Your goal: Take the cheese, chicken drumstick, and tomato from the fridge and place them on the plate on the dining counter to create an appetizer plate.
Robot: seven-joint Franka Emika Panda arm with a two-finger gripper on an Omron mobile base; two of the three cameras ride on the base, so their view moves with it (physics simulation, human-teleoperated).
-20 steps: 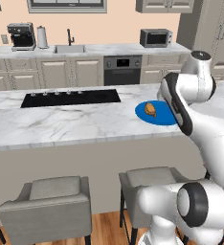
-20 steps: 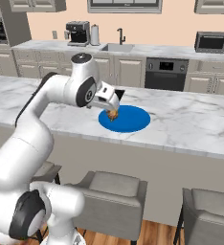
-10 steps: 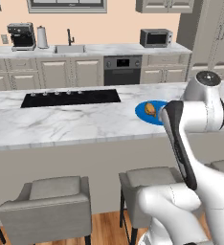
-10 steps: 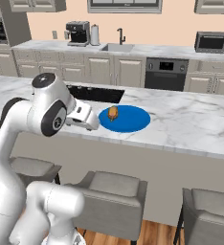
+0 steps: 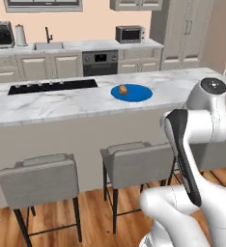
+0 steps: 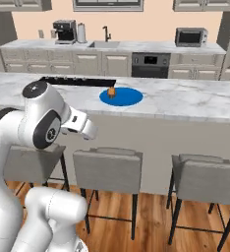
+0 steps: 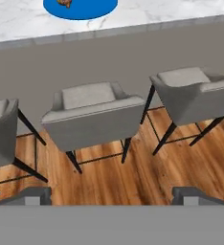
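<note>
- Counting one food down: I see the drumstick [image 5: 123, 89] lying on the plate [image 5: 139, 93], toward its 9 o'clock side, on the counter [image 5: 62, 103].
- Cheese and tomato are left to fetch, by my reckoning; neither is on the plate.
- My claw [image 7: 111, 196] is spread wide and empty, over the stools [image 7: 92, 117] and floor.

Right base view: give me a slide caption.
Brown chicken drumstick on round blue plate atop white marble dining counter; open end effector pulled back above grey stools.
</note>
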